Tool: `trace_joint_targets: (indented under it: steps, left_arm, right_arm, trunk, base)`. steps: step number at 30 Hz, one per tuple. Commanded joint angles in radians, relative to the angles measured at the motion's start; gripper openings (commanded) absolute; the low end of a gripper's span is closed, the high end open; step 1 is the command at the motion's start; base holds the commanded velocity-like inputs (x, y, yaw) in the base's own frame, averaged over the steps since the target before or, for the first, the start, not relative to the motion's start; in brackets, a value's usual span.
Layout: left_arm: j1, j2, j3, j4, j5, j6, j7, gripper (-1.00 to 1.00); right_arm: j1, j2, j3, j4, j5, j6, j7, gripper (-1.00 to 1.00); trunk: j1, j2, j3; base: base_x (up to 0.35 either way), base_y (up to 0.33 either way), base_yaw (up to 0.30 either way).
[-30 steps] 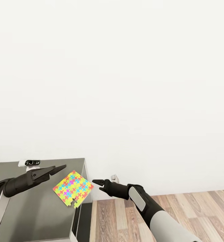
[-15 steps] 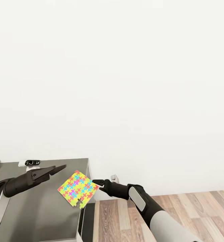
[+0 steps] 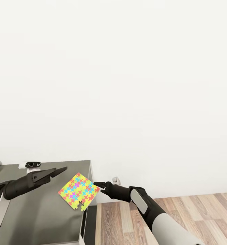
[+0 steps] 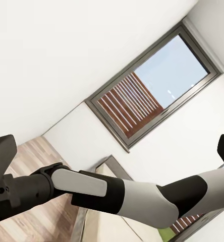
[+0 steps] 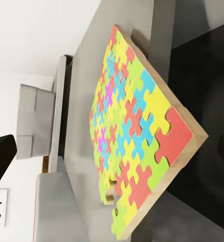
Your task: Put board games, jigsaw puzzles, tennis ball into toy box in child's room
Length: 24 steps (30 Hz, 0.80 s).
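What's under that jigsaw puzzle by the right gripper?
The jigsaw puzzle lies on the dark grey table, one corner jutting past the table's edge toward the right gripper. Beneath that corner is the table's dark side. The tabletop directly under the puzzle is covered.

The jigsaw puzzle [image 3: 79, 191] is lying at the right edge of the table [image 3: 42, 211], one corner sticking out over the edge. The right gripper [image 3: 96, 185] is pointing at this corner from the open side, over the wood floor [image 3: 181, 214], with nothing standing between. The left gripper [image 3: 60, 170] is hovering above the bare table top near the puzzle.
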Motion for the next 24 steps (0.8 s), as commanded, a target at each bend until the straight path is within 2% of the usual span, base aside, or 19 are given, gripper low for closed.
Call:
trace_joint_targets:
  steps: [1, 16, 24]
  left_arm:
    - [0.000, 0.000, 0.000, 0.000, -0.001, 0.011, -0.004, 1.00]
    - [0.000, 0.000, 0.000, 0.000, -0.001, 0.011, -0.004, 1.00]
    - [0.000, 0.000, -0.001, 0.000, -0.001, 0.011, -0.004, 1.00]
  right_arm:
    - [-0.001, 0.000, 0.000, 0.000, -0.004, 0.005, 0.000, 1.00]
    - [-0.001, 0.000, -0.001, 0.000, -0.004, 0.005, 0.000, 1.00]
    - [-0.001, 0.000, -0.001, 0.000, -0.004, 0.005, 0.000, 1.00]
  trunk:
    - [0.000, -0.001, -0.001]
    - [0.000, -0.001, -0.001]
    - [0.031, -0.057, -0.026]
  base:
    - [0.000, 0.000, 0.000]
    - [0.000, 0.000, 0.000]
    - [0.000, 0.000, 0.000]
